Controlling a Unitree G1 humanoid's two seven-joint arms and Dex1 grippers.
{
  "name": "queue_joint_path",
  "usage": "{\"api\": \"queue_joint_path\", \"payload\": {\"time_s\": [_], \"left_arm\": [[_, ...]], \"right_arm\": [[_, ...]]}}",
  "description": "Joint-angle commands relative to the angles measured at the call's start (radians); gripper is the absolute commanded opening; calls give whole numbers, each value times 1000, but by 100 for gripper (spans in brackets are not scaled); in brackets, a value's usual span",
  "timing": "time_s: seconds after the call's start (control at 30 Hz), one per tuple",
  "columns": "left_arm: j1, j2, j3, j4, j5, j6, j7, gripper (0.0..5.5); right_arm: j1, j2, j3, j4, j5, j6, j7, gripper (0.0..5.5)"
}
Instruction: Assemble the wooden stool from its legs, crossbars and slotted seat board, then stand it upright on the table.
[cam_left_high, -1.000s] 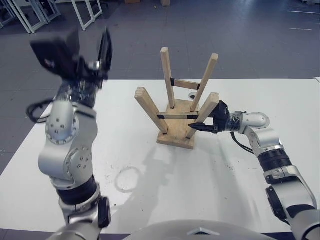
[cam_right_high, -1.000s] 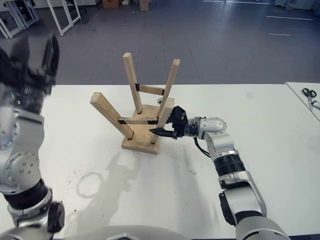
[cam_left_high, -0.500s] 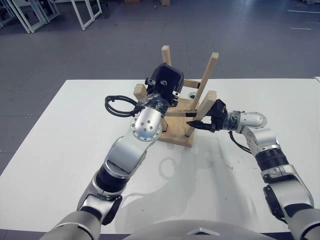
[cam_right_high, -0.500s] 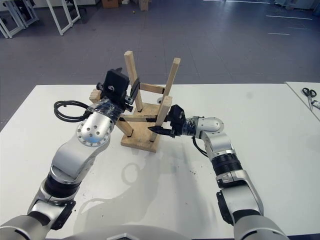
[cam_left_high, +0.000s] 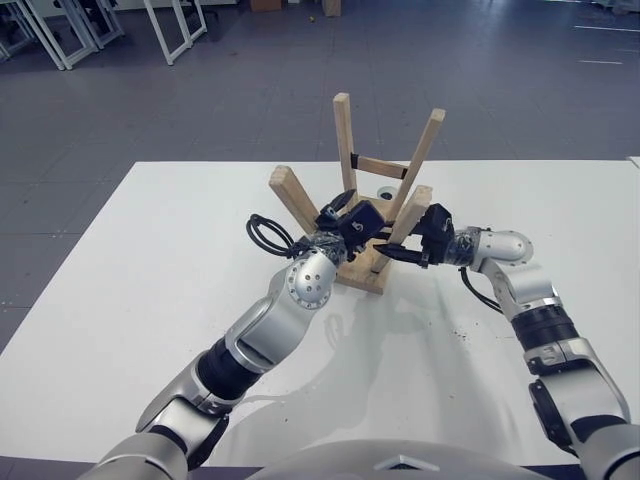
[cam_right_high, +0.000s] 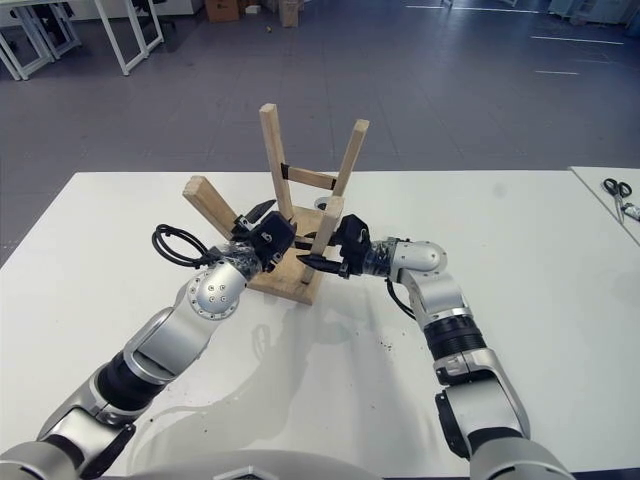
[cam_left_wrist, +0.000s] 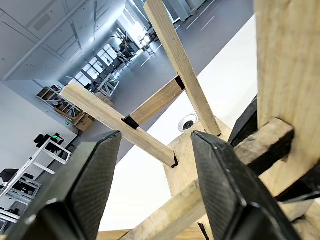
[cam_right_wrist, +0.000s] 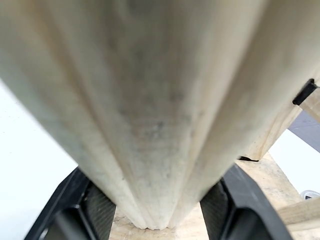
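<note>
On the white table (cam_left_high: 150, 260), in the middle of the frame, the stool (cam_left_high: 376, 168) sits upside down. Its flat seat (cam_left_high: 358, 274) lies on the table, and its four legs poke up and lean outward.

My right gripper (cam_left_high: 397, 251) comes in low from the right side of the frame, at the front right leg (cam_left_high: 415, 205). The head camera shows me dark fingers at that leg, close to the seat. The right wrist camera tells me more. The leg runs down the middle, and one dark finger (cam_right_wrist: 95, 212) sits on each side, pressed tight on the wood. So those fingers are clamped on the leg.

My left gripper (cam_left_high: 350, 213) is in among the legs, just left of the right gripper and above the seat. From the head camera I cannot tell how its fingers stand. The left wrist camera makes it plain: the two dark fingers (cam_left_wrist: 92, 190) are wide apart. A thin bar (cam_left_wrist: 172, 212) runs across the gap between them, low in that frame. I cannot tell if either finger touches it. Past the fingers I see the two back legs joined by another bar (cam_left_wrist: 155, 102), and a small round hole (cam_left_wrist: 189, 121) in the table behind the seat.
</note>
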Motion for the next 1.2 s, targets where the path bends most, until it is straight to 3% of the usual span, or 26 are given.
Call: {"api": "queue_joint_path", "payload": {"time_s": [0.03,0.17,0.3,0.4,0.57,0.77,0.87,0.97,1.13,1.2], "left_arm": [[99,-52,43,58,-19,-15,-11,261],[-31,-211,302,-9,-9,-320,185,261],[-76,-215,363,-56,79,-469,234,261],[-44,-182,290,-36,182,-413,166,261],[126,27,-127,84,242,47,-318,261],[120,-14,-108,70,271,102,-336,261],[105,-126,32,-11,199,74,-291,261],[38,-256,296,-175,77,128,-275,261],[-267,-396,786,-311,-189,313,-252,261],[-407,-393,960,-304,-265,358,-214,261]], "right_arm": [[112,-9,112,26,-118,60,9,205],[96,-15,103,38,-106,61,-5,205],[94,-19,95,38,-97,69,-8,205],[94,-23,93,35,-93,75,-5,205],[63,-24,88,41,-85,97,-3,205],[65,-21,95,25,-75,112,1,205],[111,-51,188,32,-144,208,12,205],[152,-126,288,57,-186,341,67,205],[126,-134,250,139,-173,324,10,205],[119,-140,243,139,-165,305,17,205]]}}
